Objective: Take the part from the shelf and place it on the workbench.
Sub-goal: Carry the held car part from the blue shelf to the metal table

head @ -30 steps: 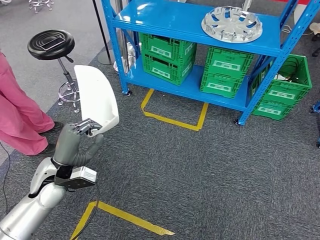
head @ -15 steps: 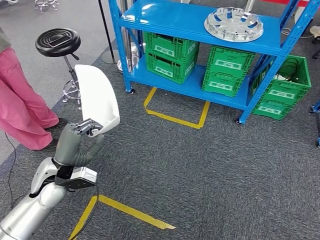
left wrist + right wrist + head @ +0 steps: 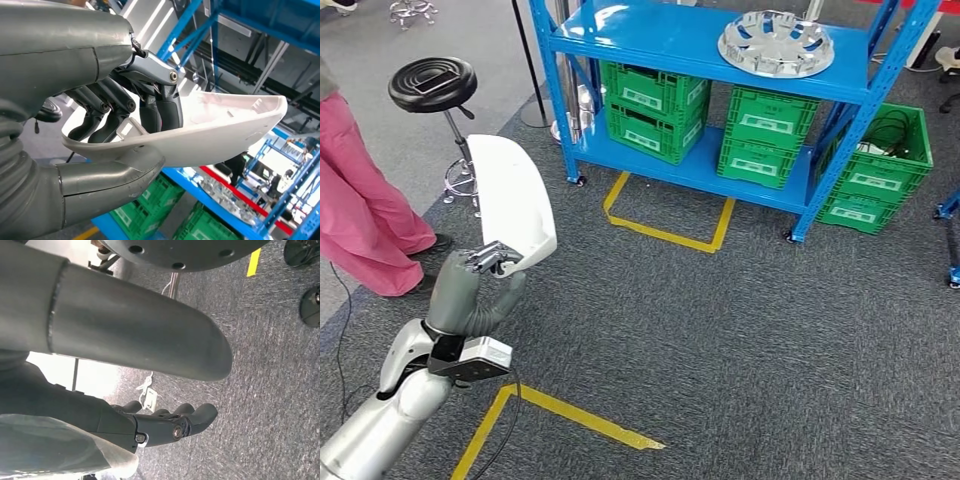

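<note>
My left hand holds a white curved plastic part upright by its lower edge, low on the left of the head view and above the grey carpet. In the left wrist view the thumb lies under the part and the dark fingers press on its inner face. My right hand hangs over the carpet with its fingers stretched out and nothing in them.
A blue shelf stands ahead with a silver hubcap on top and green crates below. A black stool and a person in pink trousers are at the left. Yellow tape marks the floor.
The whole picture has shifted slightly, so the camera moved. My left hand keeps the white part in the same hold.
</note>
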{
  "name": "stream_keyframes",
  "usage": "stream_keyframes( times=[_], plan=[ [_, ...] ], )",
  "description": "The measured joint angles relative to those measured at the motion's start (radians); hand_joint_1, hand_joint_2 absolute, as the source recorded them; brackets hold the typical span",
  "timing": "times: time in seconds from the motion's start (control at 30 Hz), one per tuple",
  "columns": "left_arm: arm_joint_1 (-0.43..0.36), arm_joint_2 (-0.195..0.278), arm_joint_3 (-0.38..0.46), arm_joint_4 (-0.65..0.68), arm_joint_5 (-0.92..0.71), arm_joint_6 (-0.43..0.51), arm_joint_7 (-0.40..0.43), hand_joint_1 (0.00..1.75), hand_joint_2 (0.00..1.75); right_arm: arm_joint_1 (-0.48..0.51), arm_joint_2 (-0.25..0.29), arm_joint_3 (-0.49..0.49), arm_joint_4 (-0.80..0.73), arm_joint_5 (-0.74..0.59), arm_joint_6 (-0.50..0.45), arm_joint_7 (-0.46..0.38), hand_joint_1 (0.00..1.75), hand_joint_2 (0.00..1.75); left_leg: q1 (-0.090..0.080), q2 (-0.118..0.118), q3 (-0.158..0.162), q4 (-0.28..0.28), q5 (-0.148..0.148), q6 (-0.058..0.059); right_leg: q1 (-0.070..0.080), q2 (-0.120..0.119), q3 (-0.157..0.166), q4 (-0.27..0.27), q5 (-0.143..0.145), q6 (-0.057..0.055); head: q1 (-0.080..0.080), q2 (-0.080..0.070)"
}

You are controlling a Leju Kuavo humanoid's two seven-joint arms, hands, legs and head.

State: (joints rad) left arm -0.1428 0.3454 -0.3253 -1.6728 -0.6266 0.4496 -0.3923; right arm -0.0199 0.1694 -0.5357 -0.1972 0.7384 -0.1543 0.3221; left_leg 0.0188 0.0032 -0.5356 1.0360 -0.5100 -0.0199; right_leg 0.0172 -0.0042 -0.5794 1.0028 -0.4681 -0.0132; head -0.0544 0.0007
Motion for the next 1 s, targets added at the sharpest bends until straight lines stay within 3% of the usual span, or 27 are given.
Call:
stream_keyframes(
  times=[0.1, 0.17, 0.2, 0.27, 0.33, 0.37, 0.4, 0.47, 0.53, 0.63, 0.7, 0.8, 0.83, 0.87, 0.97, 1.0],
  plan=[
    [0.004, 0.001, 0.005, 0.000, -0.001, 0.002, -0.001, 1.75, 1.75, 0.001, 0.000, -0.002, 0.000, 0.000, -0.003, -0.013, 0.00, 0.00, -0.004, -0.002, 0.000, -0.022, 0.005, 0.014, 0.001, -0.001, -0.012, 0.005, 0.006, 0.016, 0.000, 0.000],
    [0.007, 0.003, 0.008, 0.000, -0.002, 0.004, -0.001, 1.75, 1.75, 0.002, 0.000, -0.002, 0.000, 0.001, -0.006, -0.022, 0.00, 0.00, 0.000, -0.002, -0.003, -0.025, 0.014, 0.027, 0.000, 0.001, -0.027, 0.027, -0.013, 0.028, 0.002, 0.000],
    [0.009, 0.003, 0.010, -0.001, -0.002, 0.006, -0.001, 1.75, 1.75, 0.002, 0.000, -0.002, 0.000, 0.001, -0.007, -0.025, 0.00, 0.00, 0.002, -0.002, -0.005, -0.027, 0.017, 0.032, -0.002, 0.002, -0.046, 0.066, -0.040, 0.034, 0.002, 0.000],
    [0.015, 0.006, 0.015, -0.002, -0.002, 0.009, -0.002, 1.75, 1.75, 0.003, 0.000, -0.002, 0.000, 0.001, -0.008, -0.030, 0.00, 0.00, 0.001, -0.001, -0.013, -0.027, 0.022, 0.037, -0.008, 0.003, -0.103, 0.198, -0.111, 0.045, 0.004, 0.000],
    [0.026, 0.009, 0.021, -0.003, -0.002, 0.011, -0.003, 1.75, 1.75, 0.004, 0.000, -0.003, 0.000, 0.001, -0.008, -0.033, 0.00, 0.00, 0.000, -0.001, -0.019, -0.026, 0.025, 0.039, -0.012, 0.003, -0.139, 0.291, -0.144, 0.048, 0.004, 0.000],
    [0.031, 0.012, 0.025, -0.003, -0.002, 0.012, -0.004, 1.75, 1.75, 0.004, 0.001, -0.003, 0.000, 0.001, -0.007, -0.034, 0.00, 0.00, 0.000, -0.002, -0.020, -0.026, 0.027, 0.038, -0.013, 0.003, -0.129, 0.283, -0.132, 0.047, 0.004, 0.000],
    [0.036, 0.015, 0.030, -0.004, -0.002, 0.013, -0.004, 1.75, 1.75, 0.004, 0.001, -0.003, 0.000, 0.001, -0.006, -0.036, 0.00, 0.00, 0.000, -0.002, -0.020, -0.026, 0.028, 0.038, -0.012, 0.003, -0.098, 0.233, -0.104, 0.043, 0.004, 0.000],
    [0.046, 0.023, 0.043, -0.008, -0.002, 0.017, -0.009, 1.75, 1.75, 0.002, 0.002, -0.003, 0.000, 0.001, -0.002, -0.039, 0.00, 0.00, 0.001, -0.004, -0.020, -0.027, 0.030, 0.034, -0.007, 0.007, -0.010, 0.080, -0.048, 0.028, 0.003, 0.000],
    [0.055, 0.029, 0.056, -0.013, -0.002, 0.020, -0.015, 1.75, 1.75, 0.000, 0.002, -0.003, 0.000, 0.001, 0.000, -0.041, 0.00, 0.00, 0.005, -0.005, -0.023, -0.028, 0.035, 0.024, 0.002, 0.010, 0.042, -0.010, -0.030, 0.012, 0.003, 0.000],
    [0.069, 0.035, 0.067, -0.016, -0.002, 0.021, -0.019, 1.75, 1.75, -0.001, 0.003, -0.003, 0.000, 0.001, 0.001, -0.042, 0.00, 0.00, 0.012, -0.006, -0.023, -0.039, 0.043, 0.005, 0.007, 0.008, 0.057, -0.043, -0.015, -0.007, 0.003, 0.000],
    [0.075, 0.041, 0.075, -0.019, -0.001, 0.022, -0.020, 1.75, 1.75, -0.001, 0.004, -0.004, 0.000, 0.001, 0.002, -0.043, 0.00, 0.00, 0.010, -0.006, -0.039, -0.003, 0.014, 0.001, 0.001, 0.003, 0.067, -0.074, 0.004, -0.015, 0.003, 0.000],
    [0.081, 0.048, 0.088, -0.020, -0.001, 0.023, -0.024, 1.75, 1.75, -0.002, 0.009, -0.005, 0.000, -0.002, 0.007, -0.042, 0.00, 0.00, 0.011, -0.006, -0.108, 0.170, -0.081, -0.006, -0.005, 0.001, 0.066, -0.083, 0.013, -0.012, -0.005, 0.000],
    [0.083, 0.049, 0.091, -0.020, 0.000, 0.023, -0.025, 1.75, 1.75, -0.003, 0.011, -0.006, 0.000, -0.003, 0.009, -0.040, 0.00, 0.00, 0.013, -0.006, -0.122, 0.210, -0.094, -0.011, -0.007, 0.002, 0.062, -0.079, 0.013, -0.010, -0.007, 0.000],
    [0.086, 0.049, 0.094, -0.020, 0.000, 0.023, -0.027, 1.75, 1.75, -0.003, 0.012, -0.008, 0.000, -0.004, 0.010, -0.039, 0.00, 0.00, 0.015, -0.006, -0.121, 0.215, -0.088, -0.018, -0.011, 0.005, 0.055, -0.071, 0.012, -0.005, -0.008, 0.000],
    [0.087, 0.050, 0.101, -0.020, 0.001, 0.022, -0.032, 1.75, 1.75, -0.007, 0.014, -0.012, 0.000, -0.004, 0.012, -0.038, 0.00, 0.00, 0.034, -0.021, -0.036, 0.062, -0.017, -0.048, -0.025, 0.024, 0.029, -0.029, 0.001, 0.021, -0.011, 0.000],
    [0.088, 0.051, 0.103, -0.020, 0.001, 0.021, -0.034, 1.75, 1.75, -0.009, 0.014, -0.013, 0.000, -0.004, 0.013, -0.039, 0.00, 0.00, 0.038, -0.029, -0.015, 0.022, -0.008, -0.049, -0.027, 0.031, 0.015, -0.010, -0.005, 0.030, -0.013, 0.000]
  ],
)
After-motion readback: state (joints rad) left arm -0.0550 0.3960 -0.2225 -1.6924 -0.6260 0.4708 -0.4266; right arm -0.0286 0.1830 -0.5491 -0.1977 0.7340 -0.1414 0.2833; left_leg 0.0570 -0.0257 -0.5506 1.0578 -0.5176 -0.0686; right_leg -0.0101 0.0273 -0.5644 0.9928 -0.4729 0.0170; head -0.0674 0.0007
